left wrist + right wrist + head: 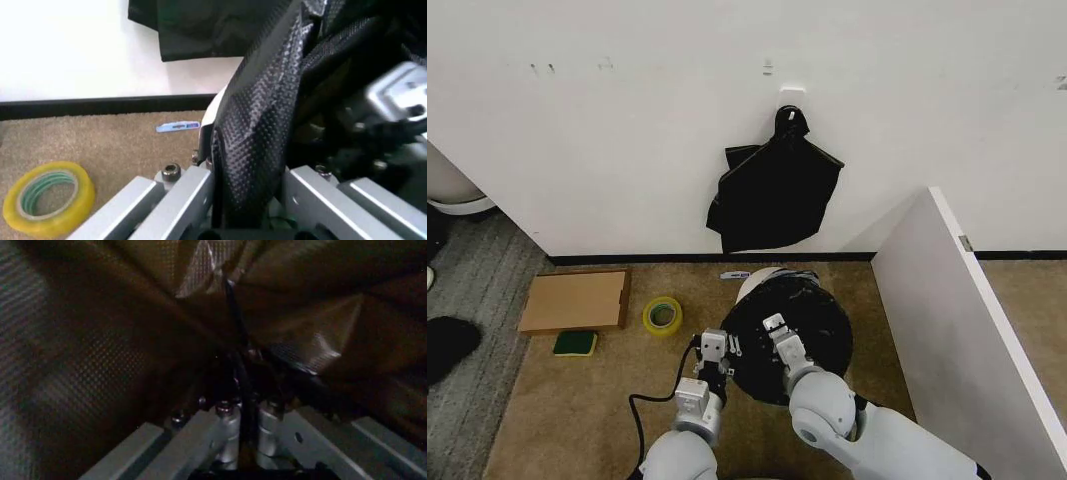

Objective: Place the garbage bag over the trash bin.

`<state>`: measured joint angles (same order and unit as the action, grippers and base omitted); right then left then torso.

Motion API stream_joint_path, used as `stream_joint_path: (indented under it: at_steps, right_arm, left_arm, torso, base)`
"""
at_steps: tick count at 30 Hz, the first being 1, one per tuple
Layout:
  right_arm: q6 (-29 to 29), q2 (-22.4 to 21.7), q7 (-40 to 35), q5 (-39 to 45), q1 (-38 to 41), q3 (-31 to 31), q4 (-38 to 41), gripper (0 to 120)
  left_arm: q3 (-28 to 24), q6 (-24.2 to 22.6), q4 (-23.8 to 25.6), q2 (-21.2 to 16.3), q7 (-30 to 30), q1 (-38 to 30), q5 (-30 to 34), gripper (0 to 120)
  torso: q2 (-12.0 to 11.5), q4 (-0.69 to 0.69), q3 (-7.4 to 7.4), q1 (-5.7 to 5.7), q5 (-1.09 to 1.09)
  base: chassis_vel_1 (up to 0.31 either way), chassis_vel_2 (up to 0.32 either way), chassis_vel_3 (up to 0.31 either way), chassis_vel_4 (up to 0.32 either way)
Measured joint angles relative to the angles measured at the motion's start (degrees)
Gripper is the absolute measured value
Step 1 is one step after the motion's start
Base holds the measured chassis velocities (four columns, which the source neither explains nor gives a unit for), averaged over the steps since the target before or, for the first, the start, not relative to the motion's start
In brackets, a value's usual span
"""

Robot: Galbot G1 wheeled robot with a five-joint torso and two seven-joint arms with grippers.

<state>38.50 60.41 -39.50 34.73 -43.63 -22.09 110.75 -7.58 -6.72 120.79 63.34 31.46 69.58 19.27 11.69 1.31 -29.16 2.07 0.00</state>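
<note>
The trash bin stands on the tan carpet just in front of the wall, and the garbage bag is draped across nearly all of its mouth. A sliver of cream rim peeks out on the far left side, toward the wall. The film dips down into the bin, so the black lining is the only thing inside it that can be made out. The bin's long axis runs up and down, mouth facing the ceiling, and the bag's opening sits round over that mouth.

The left gripper is at the near left edge of the bin. In the left wrist view there is a fold of the bag between its fingers. Whether they truly clamp it, I cannot tell.

The right gripper reaches over the middle of the covered mouth. In the right wrist view its fingers are pressed together on a thin pleat of the bag, dark film all around.

Off to the left on the carpet lie a yellow tape roll, a flat cardboard piece and a green sponge. A second black bundle hangs on the wall.
</note>
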Motion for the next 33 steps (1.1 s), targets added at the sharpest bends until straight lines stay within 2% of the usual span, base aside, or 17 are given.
stream_joint_path:
  at_steps: [33]
  right_arm:
    - [-1.97, 1.7, 0.74, 0.0, 3.62, -0.58, -8.05, 0]
  left_arm:
    - [0.25, 0.77, 3.83, -2.02, -1.91, 1.92, 1.74, 0]
  torso:
    - [0.0, 0.0, 0.0, 0.0, 0.0]
  base:
    - [0.0, 0.0, 0.0, 0.0]
